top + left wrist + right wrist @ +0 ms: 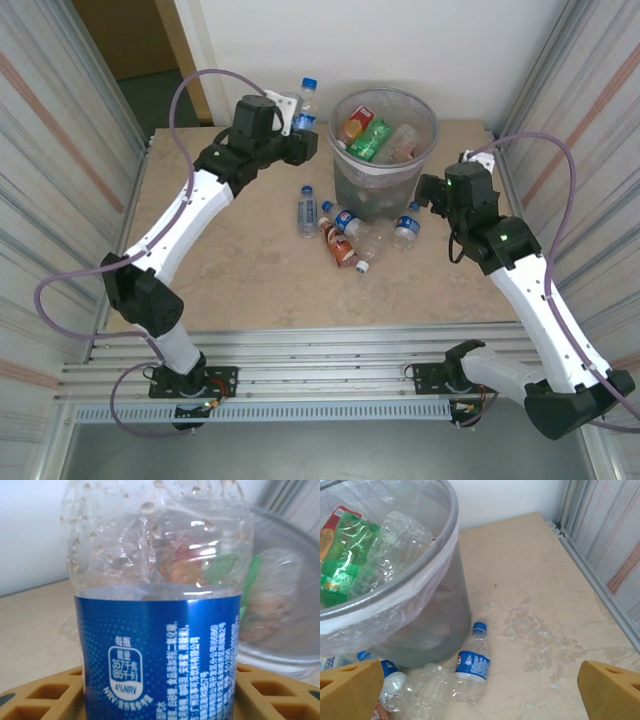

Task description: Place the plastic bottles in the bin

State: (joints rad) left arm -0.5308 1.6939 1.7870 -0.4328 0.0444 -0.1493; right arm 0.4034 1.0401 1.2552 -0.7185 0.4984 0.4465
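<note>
Caught this one mid-carry, by the look of it. Found the left tool (303, 128) clamped on a blue-labelled bottle (307, 100), held upright off the tabletop (230, 270), just beside the bin (345, 180) on its left and not yet over the opening. Saw the same bottle up close from the left wrist, pinched between the yellow pads (45, 695), clear top beaded with droplets, bin rim behind it to the right.

Spotted the right tool (480, 695) spread wide and empty, hanging near the bin's right side, looking down at a blue-capped bottle (472, 665) lying just beside the bin's foot. Counted about five loose bottles (350, 235) heaped on the tabletop in front of the bin, plus a green bottle (342, 555) and some clear ones already inside.

Guessed the next move as: swing the left tool right until over the rim, then open up and drop. Needed enough height to clear that rim. Could have sent the right tool down for the blue-capped bottle meanwhile, lined up across its body.
</note>
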